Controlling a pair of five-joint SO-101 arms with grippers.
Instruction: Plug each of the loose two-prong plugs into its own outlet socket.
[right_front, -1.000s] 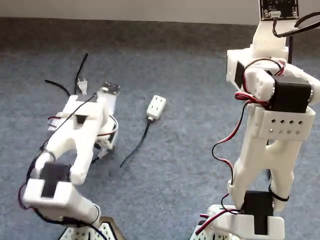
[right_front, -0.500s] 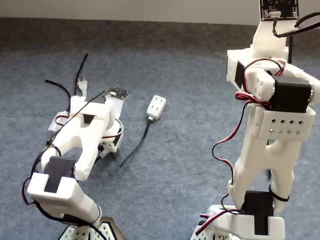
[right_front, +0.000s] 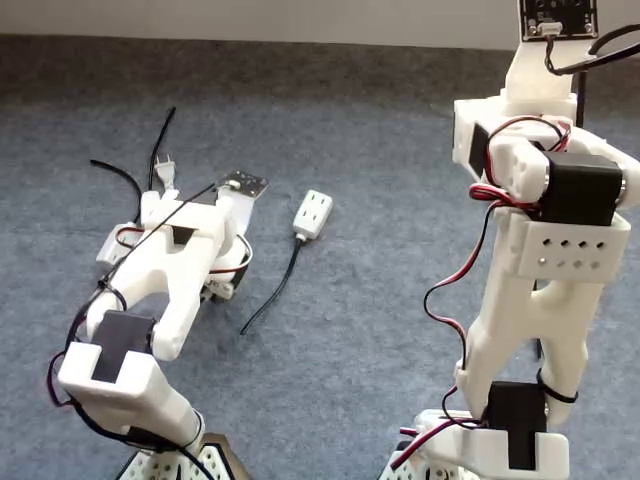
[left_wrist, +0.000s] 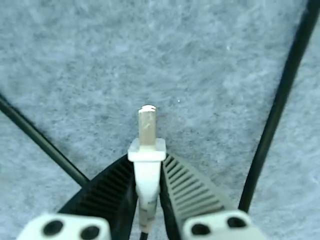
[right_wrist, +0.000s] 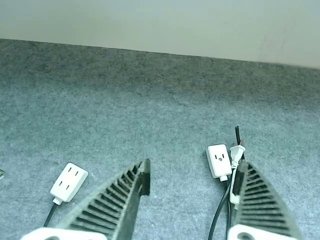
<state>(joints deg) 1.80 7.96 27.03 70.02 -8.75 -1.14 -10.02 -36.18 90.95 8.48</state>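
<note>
My left gripper (left_wrist: 147, 172) is shut on a white two-prong plug (left_wrist: 146, 160), whose prongs point away over the carpet. In the high view the left arm (right_front: 170, 260) is bent low over the carpet at the left. A second white plug (right_front: 165, 170) on a black cord lies just beyond it. A white outlet socket (right_front: 313, 213) with a black cord lies to its right, and appears again as the outlet socket (right_wrist: 68, 182). My right gripper (right_wrist: 192, 170) hangs open and empty, high above the floor. Another outlet (right_wrist: 219, 160) lies with a white plug (right_wrist: 235, 151) at its side.
Grey carpet (right_front: 380, 200) covers the floor up to a pale wall at the back. Black cords (left_wrist: 280, 110) run either side of the held plug. The upright right arm (right_front: 540, 250) stands at the right. Open carpet lies between the arms.
The left arm has shut its gripper on the held plug. The right arm, the outlet and the loose plug have stayed put.
</note>
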